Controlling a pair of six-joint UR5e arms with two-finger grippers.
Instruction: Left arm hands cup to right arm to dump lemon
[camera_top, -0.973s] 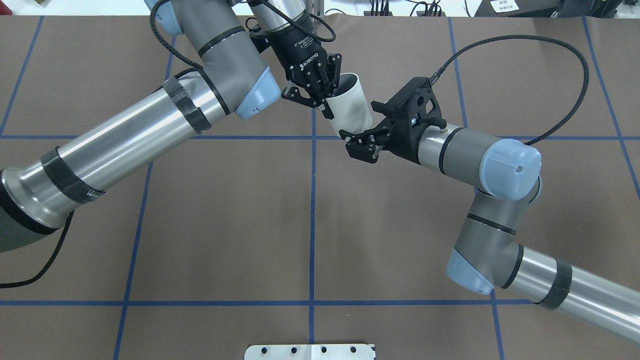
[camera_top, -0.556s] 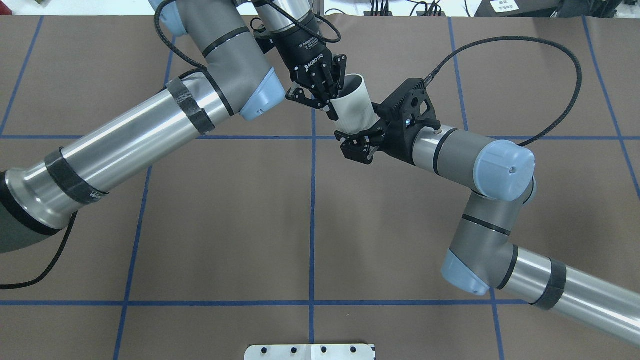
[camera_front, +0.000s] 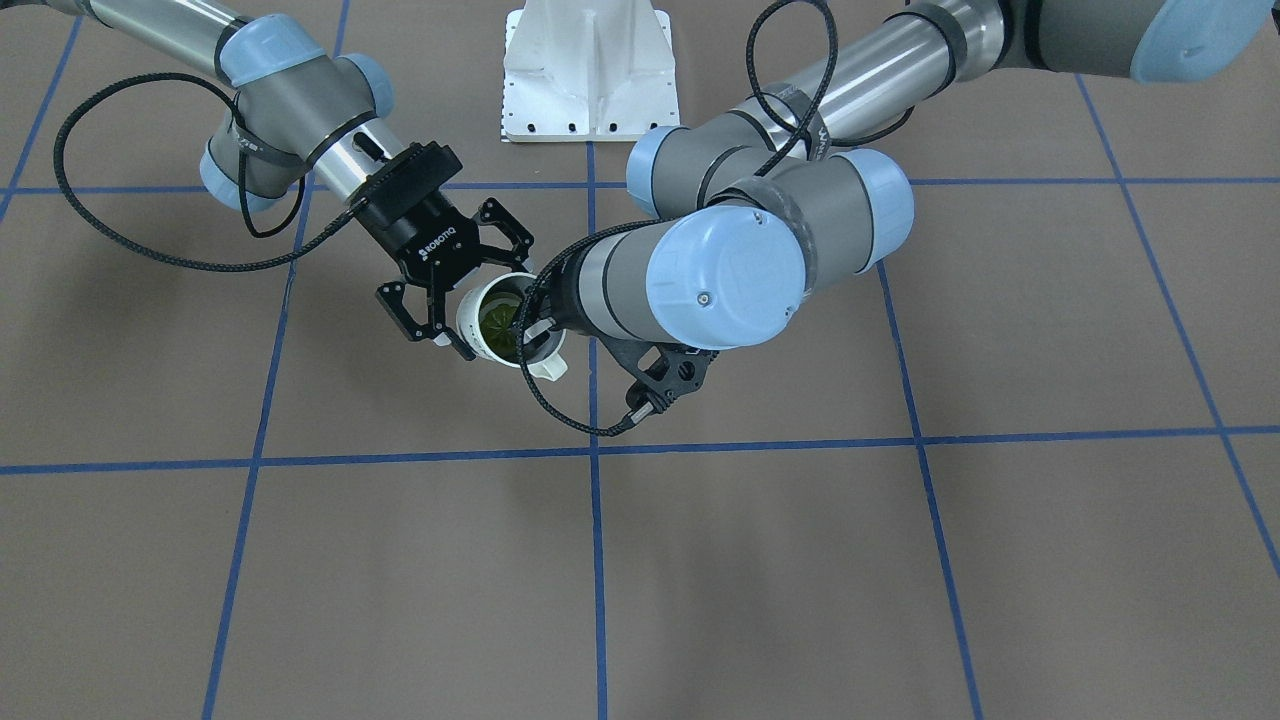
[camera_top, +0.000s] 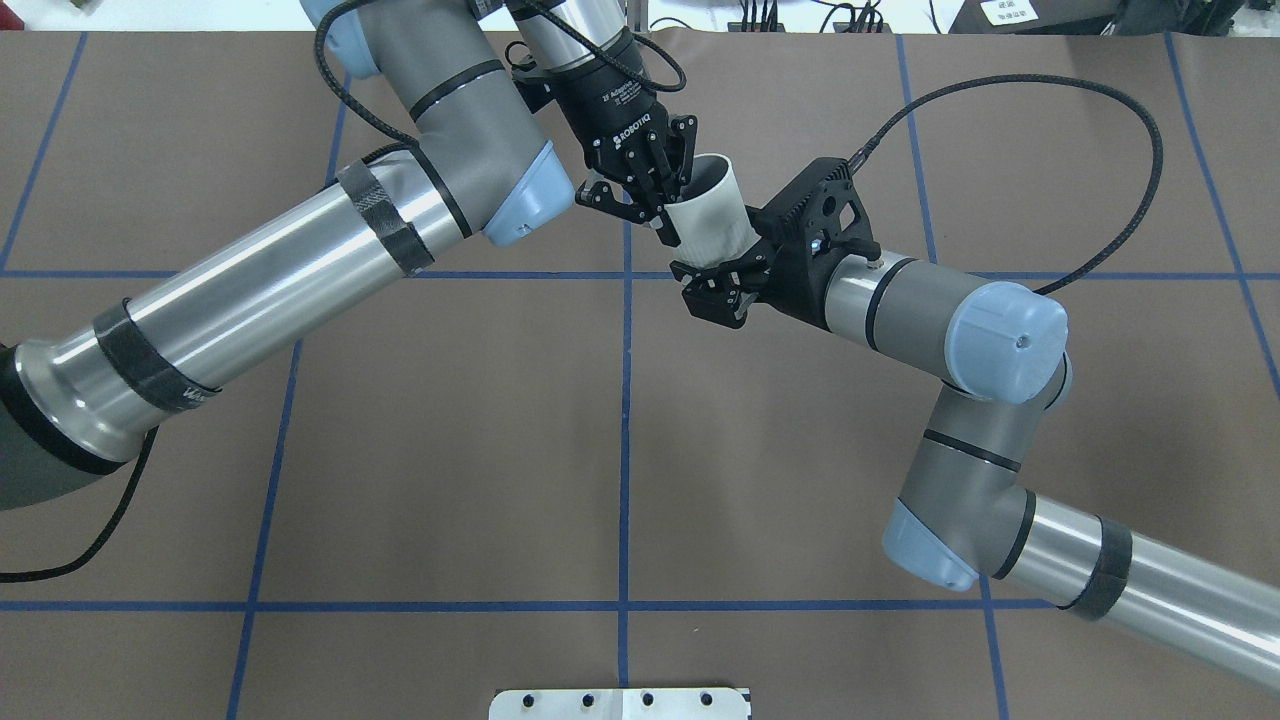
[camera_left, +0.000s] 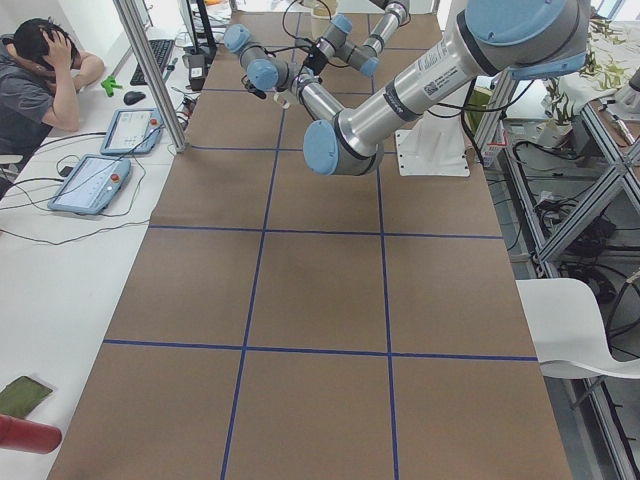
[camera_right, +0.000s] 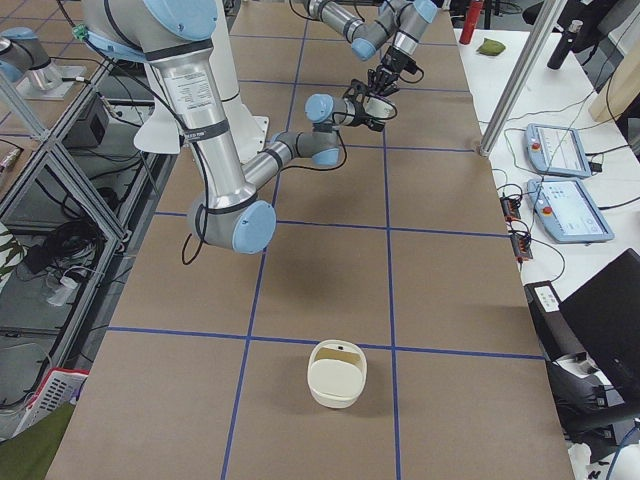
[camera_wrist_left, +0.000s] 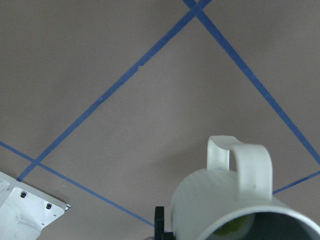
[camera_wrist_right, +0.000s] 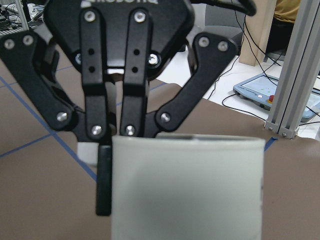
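Left arm (camera_top: 260, 270): brushed-metal tube with grey joints and pale blue caps, cut off at the frame's left edge. Left gripper (camera_top: 665, 207): black linkage claw clamped on the cup's rim wall, one finger (camera_wrist_right: 103, 180) flat against the outside, its partner hidden inside the mouth. Cup (camera_top: 710, 225): smooth off-white cylinder with a squarish loop handle (camera_wrist_left: 240, 160), held tilted in the air over the far middle of the table (camera_top: 450, 450), which is matte brown and crossed by blue tape lines (camera_top: 625, 450). Lemon (camera_front: 497, 322): dull yellow-green, lying inside the cup, half hidden by the rim and too small to show its texture. Right gripper (camera_top: 715, 287): black, jaws spread to either side of the cup's lower body; the cup's base is hidden behind it, and whether the pads touch the wall cannot be made out. Right arm (camera_top: 1000, 340): same metal and grey build, cut off at the right edge.
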